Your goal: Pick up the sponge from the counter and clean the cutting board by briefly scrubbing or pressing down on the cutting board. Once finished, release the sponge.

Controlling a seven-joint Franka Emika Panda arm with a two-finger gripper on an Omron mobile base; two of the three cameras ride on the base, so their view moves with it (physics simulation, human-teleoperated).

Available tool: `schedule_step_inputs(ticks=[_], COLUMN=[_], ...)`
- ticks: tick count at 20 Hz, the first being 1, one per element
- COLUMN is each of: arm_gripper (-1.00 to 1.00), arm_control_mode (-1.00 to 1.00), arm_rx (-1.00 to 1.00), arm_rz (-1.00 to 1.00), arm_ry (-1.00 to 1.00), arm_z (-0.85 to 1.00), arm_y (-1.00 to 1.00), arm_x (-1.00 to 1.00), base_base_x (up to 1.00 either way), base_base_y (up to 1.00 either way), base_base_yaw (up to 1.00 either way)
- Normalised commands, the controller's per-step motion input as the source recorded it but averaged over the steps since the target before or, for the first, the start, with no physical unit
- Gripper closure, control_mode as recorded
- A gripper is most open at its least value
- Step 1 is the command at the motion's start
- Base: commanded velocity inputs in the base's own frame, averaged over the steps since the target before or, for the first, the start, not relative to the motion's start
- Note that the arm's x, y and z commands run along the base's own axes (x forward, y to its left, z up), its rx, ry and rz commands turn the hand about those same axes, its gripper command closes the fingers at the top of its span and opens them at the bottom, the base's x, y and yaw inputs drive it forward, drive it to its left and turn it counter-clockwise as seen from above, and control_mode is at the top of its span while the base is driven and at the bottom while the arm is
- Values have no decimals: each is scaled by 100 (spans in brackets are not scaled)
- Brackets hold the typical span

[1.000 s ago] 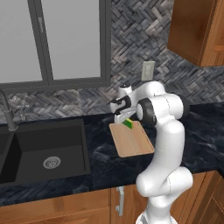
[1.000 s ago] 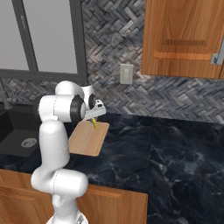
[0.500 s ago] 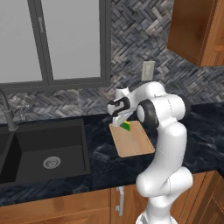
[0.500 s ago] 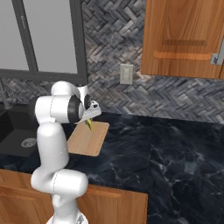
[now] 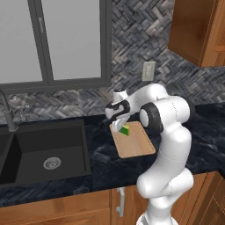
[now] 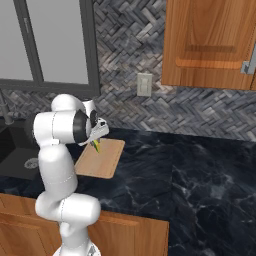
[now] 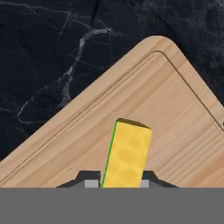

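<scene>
The tan wooden cutting board (image 5: 136, 145) lies on the black marbled counter (image 5: 99, 151) just right of the sink. My gripper (image 5: 118, 128) hangs over the board's far left corner, shut on the sponge (image 5: 126, 130), green with a yellow layer. From the right base view the sponge (image 6: 96, 146) pokes down from the gripper (image 6: 96, 141) onto the board (image 6: 105, 161). In the hand view the yellow sponge (image 7: 127, 155) stands between the two finger tips of the gripper (image 7: 119, 183), against the board (image 7: 179, 118); whether it presses on the wood I cannot tell.
A matte black sink (image 5: 44, 149) with a faucet (image 5: 6, 115) sits left of the board. A window and a herringbone backsplash with a wall outlet (image 5: 147, 71) stand behind. Wooden cabinets (image 6: 210, 42) hang above. Open counter (image 6: 200, 170) stretches to the right.
The gripper has carried the sponge a little to the left and down over the board's far left corner. The board has not moved.
</scene>
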Motion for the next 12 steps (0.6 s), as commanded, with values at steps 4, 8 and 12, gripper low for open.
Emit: schedule_step_inputs(ticks=[4, 8, 12], arm_gripper=[100, 100, 100], arm_control_mode=[-100, -100, -100], arm_rx=[0, 0, 0], arm_rz=[10, 10, 14], arm_ry=[0, 0, 0], arm_z=[-17, -20, -17], arm_y=[22, 15, 2], arm_x=[-50, -59, -65], base_base_x=[0, 0, 0], base_base_y=[0, 0, 0], base_base_yaw=[0, 0, 0])
